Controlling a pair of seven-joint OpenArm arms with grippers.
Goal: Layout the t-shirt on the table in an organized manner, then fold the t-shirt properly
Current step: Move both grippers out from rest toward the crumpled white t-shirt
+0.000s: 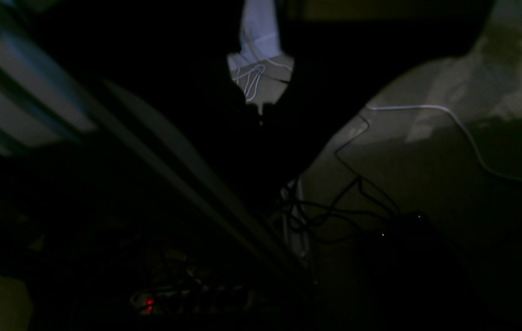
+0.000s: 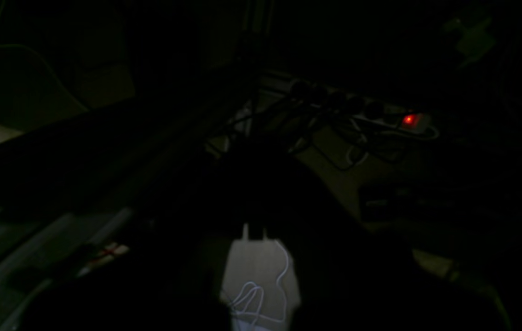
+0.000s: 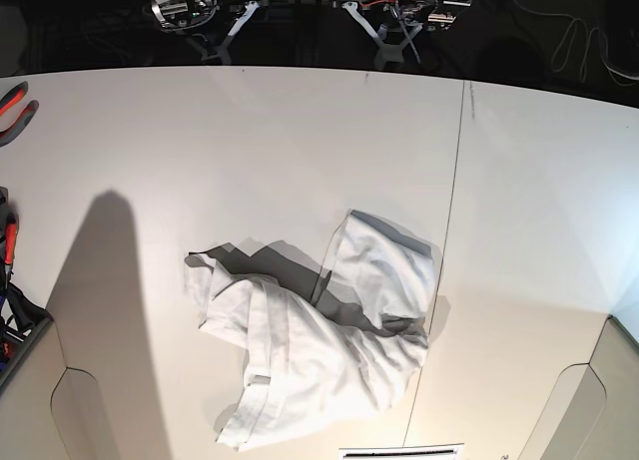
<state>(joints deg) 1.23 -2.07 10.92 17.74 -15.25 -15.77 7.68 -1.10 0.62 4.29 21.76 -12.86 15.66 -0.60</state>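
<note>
T-shirt (image 3: 319, 345) crumpled near table's (image 3: 250, 141) front edge; broad bare tabletop beyond; both pincers together

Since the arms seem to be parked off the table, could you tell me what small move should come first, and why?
Probably bring one arm over the table toward the t-shirt and open its gripper. The shirt lies crumpled in a heap near the front edge, one part folded up, and both grippers show off the table in the base view; both wrist views show only dark floor and cables, so nothing is held.

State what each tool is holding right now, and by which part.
Nothing is held. The t-shirt lies crumpled on the table, with neither arm near it in the base view. Both tools are shut, and the dark wrist views show no cloth.
</note>
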